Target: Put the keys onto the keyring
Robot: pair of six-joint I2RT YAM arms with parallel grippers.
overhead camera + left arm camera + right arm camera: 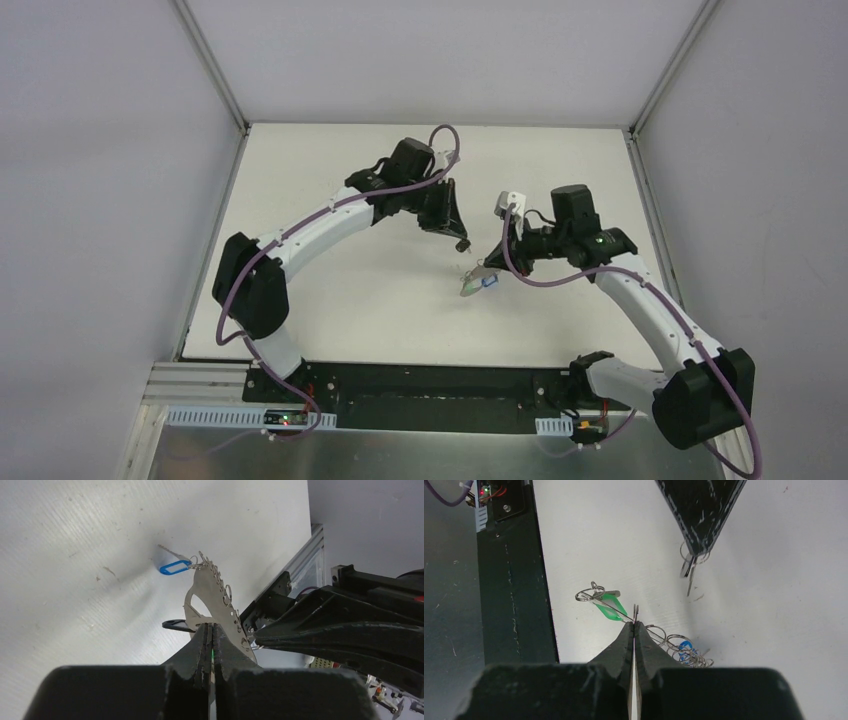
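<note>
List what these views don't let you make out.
Black key: left wrist view, blade hidden behind the left gripper.
Keyring: same view, near end hidden behind that and the right gripper.
Blue key, green key: top view, too small to tell whether they're on a ring.

Overhead camera looks down on the whole bench [400, 320]; each wrist camera peers closely along its own fingers [197, 652] (both share the keyring [207, 592]).

Keyring [207, 587] near ctr of table [350, 300], at R fingers [624, 647]; L fingers [200, 647] w/ key [690, 580] just behind-left.
</note>
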